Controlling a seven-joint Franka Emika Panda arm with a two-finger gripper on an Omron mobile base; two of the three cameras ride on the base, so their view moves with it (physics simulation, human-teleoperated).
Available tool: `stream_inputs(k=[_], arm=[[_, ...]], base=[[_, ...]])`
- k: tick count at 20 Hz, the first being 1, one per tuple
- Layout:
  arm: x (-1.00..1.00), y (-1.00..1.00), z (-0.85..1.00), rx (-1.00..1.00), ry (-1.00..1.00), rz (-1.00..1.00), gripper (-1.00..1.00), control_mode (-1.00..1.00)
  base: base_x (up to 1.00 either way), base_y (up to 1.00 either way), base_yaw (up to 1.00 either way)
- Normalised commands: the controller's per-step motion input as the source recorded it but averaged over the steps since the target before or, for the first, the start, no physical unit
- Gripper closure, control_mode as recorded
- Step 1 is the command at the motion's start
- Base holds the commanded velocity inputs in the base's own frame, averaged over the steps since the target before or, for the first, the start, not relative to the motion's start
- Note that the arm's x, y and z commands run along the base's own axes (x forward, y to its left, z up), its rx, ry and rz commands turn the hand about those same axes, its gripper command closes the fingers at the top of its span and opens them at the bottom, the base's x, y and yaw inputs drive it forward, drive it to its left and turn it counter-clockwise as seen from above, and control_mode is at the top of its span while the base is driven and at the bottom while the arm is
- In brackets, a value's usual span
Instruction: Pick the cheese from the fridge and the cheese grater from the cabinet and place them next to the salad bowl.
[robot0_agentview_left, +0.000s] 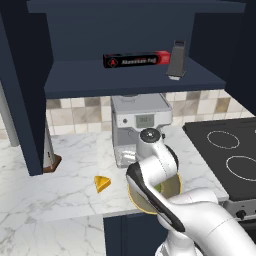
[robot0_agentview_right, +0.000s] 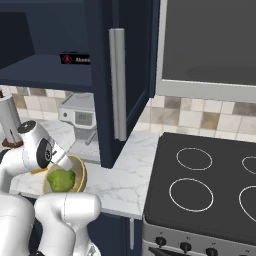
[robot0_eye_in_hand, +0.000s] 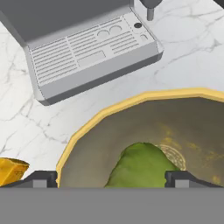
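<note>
The cheese (robot0_agentview_left: 102, 183) is a small yellow-orange wedge lying on the marble counter, just left of the salad bowl (robot0_agentview_left: 173, 187). In the hand view, my gripper (robot0_eye_in_hand: 111, 180) hangs open above the bowl's rim (robot0_eye_in_hand: 131, 101), with the green lettuce ball (robot0_eye_in_hand: 142, 164) between and below its fingertips (robot0_eye_in_hand: 43, 179). The wedge (robot0_eye_in_hand: 11, 170) shows at the lower left of that view, outside the rim. The dark grey cheese grater (robot0_agentview_left: 176, 60) stands upright at the right end of the shelf of the open navy cabinet (robot0_agentview_left: 125, 82). The fridge is out of view.
A long black-and-red box (robot0_agentview_left: 136, 60) lies on the shelf left of the grater. A grey coffee machine (robot0_agentview_left: 140, 125) stands behind the bowl. The black stove (robot0_agentview_right: 210, 180) is to the right. The open cabinet door (robot0_agentview_right: 120, 85) juts over the counter. A brown-based stand (robot0_agentview_left: 50, 155) sits at left.
</note>
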Motion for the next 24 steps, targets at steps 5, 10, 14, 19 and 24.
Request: stream_inputs(k=[5, 10, 14, 19, 24], arm=[[0.17, -0.52, 0.07, 0.0, 0.0, 0.0, -1.0, -1.0], [0.59, -0.23, -0.02, -0.09, -0.17, 0.0, -1.0, -1.0], [0.52, 0.0, 0.0, -0.18, -0.34, 0.0, -1.0, -1.0], [0.55, -0.1, -0.26, -0.15, -0.27, 0.0, -1.0, -1.0], [0.23, -0.52, -0.18, 0.0, 0.0, 0.0, -1.0, -1.0]], base=[[0.0, 0.0, 0.0], [0.0, 0.0, 0.0], [0.0, 0.0, 0.0], [0.0, 0.0, 0.0], [0.0, 0.0, 0.0]])
